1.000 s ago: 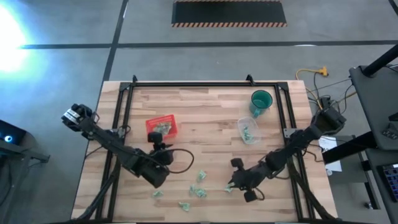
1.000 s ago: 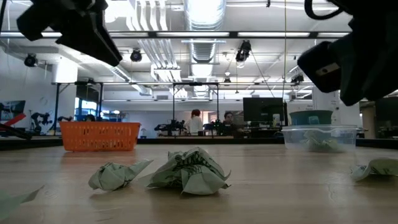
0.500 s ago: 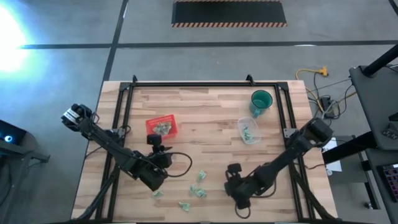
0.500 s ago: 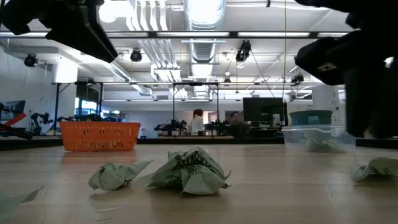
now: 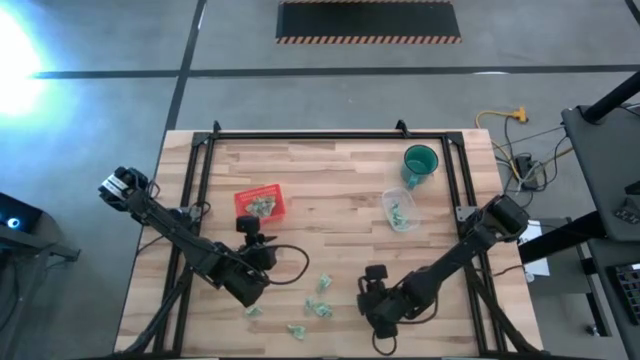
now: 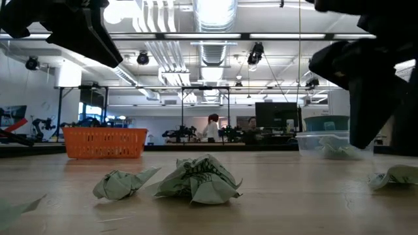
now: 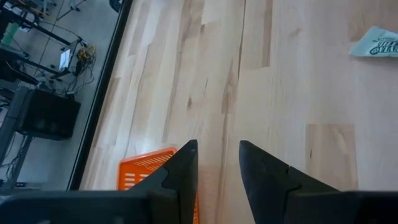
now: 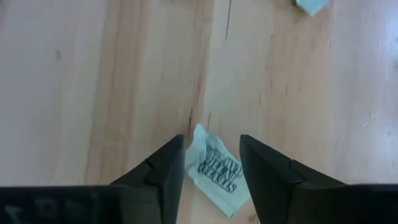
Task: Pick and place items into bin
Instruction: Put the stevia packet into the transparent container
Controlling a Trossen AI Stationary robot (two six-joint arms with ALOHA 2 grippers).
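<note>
**Right gripper over a wrapper**

A wrapper (image 8: 216, 168) lies flat on the table (image 5: 340, 190) between the right gripper's (image 8: 211, 163) parted fingers (image 8: 163, 171), not clamped. More wrappers (image 5: 318, 297) are scattered near the front edge; others sit in the red tray (image 5: 260, 202) and the clear tub (image 5: 399, 209). The left gripper (image 7: 216, 163) hovers near the tray, jaws narrowly apart and empty. A green cup (image 5: 419, 162) stands behind the tub.
</note>
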